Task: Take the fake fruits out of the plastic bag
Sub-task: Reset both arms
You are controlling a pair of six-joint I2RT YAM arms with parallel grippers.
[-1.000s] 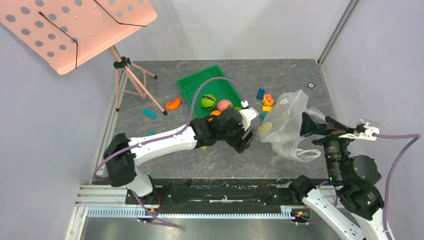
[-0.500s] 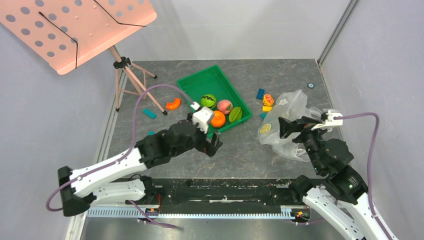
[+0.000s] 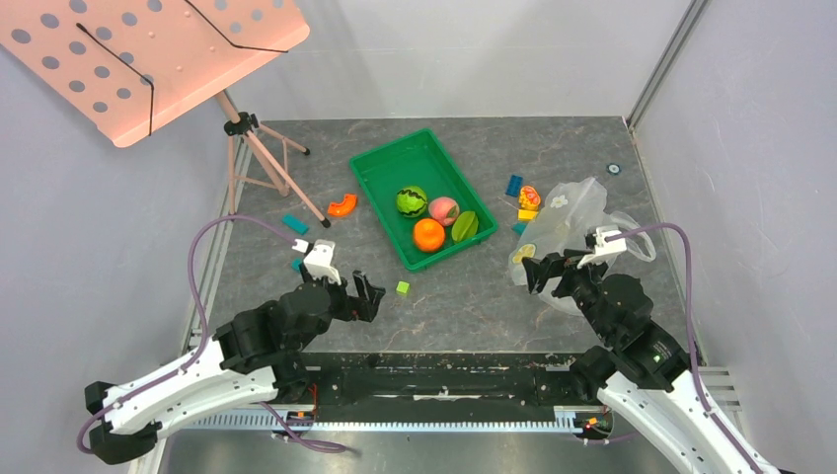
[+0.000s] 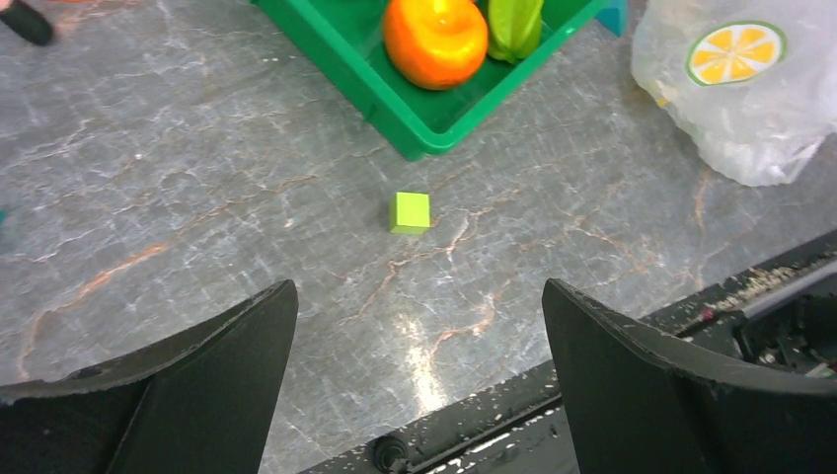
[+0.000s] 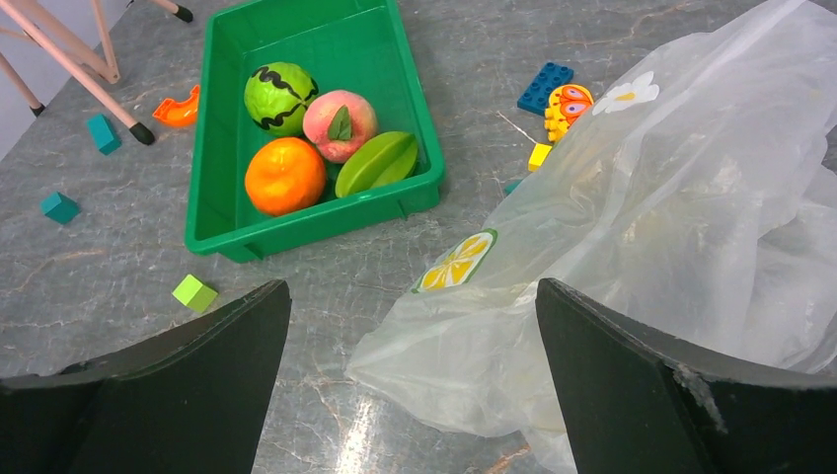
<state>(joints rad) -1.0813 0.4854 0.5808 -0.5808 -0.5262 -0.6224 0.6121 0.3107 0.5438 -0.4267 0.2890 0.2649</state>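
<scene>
Fake fruits (image 3: 428, 235): watermelon ball (image 5: 278, 96), peach (image 5: 340, 123), orange (image 5: 284, 176) and green ribbed oval piece (image 5: 377, 163) lie together in the green tray (image 5: 326, 225). The plastic bag (image 5: 691, 247) lies slack on the table (image 3: 494, 306) just right of the tray. Left pincer (image 4: 417, 296) and right pincer (image 5: 412, 288) both stand wide and empty, apart from both. The removal appears complete, though crumpled folds hide part of the bag's interior.

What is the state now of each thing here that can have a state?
plastic bag: slack on the table, no fruit seen inside
fake fruits: all four lying in the green tray
left gripper: open, holding nothing
right gripper: open, holding nothing
</scene>
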